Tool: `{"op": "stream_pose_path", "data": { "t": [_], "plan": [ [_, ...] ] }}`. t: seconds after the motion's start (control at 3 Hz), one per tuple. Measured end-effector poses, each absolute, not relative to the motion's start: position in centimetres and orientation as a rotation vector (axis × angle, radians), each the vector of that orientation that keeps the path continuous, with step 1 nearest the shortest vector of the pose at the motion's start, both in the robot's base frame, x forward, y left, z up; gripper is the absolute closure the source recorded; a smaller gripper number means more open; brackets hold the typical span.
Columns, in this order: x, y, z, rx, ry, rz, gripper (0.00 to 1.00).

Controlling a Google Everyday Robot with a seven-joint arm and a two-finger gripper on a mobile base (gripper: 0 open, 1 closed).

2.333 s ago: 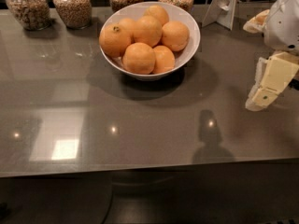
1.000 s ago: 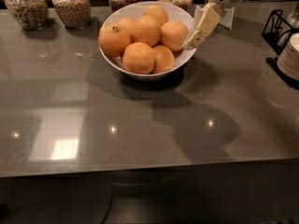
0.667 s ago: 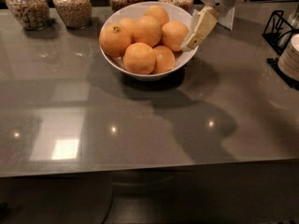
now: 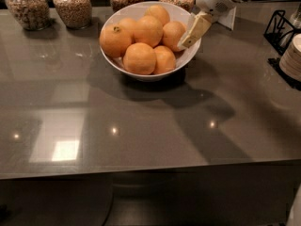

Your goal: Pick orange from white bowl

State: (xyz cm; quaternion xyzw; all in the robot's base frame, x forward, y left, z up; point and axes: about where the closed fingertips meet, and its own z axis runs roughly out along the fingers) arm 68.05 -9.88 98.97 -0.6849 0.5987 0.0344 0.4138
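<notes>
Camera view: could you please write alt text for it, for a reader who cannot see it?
A robot's hand hangs at the right rim of a white bowl, right beside the rightmost orange of those piled in it. The bowl stands on a glossy grey table, with four jars of grain along the far edge.

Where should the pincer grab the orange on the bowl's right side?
Grip the orange across its round middle, from above on the right, where the pincer hovers by the white bowl rim. Its top is bare; other oranges crowd its left, probably blocking that side.
</notes>
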Motion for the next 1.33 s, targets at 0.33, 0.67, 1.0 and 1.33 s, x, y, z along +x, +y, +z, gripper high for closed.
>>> {"op": "stream_pose_path", "data": {
  "t": [0.33,0.67,1.0,1.33],
  "plan": [
    [69.4,-10.5,97.1,-1.722,1.552,0.081,0.22],
    [70.1,-10.7,95.2,-1.736,1.591,0.092,0.22],
    [70.9,-10.5,93.6,-1.771,1.603,0.098,0.22],
    [71.4,-10.1,93.0,-1.8,1.592,0.095,0.22]
  ]
}}
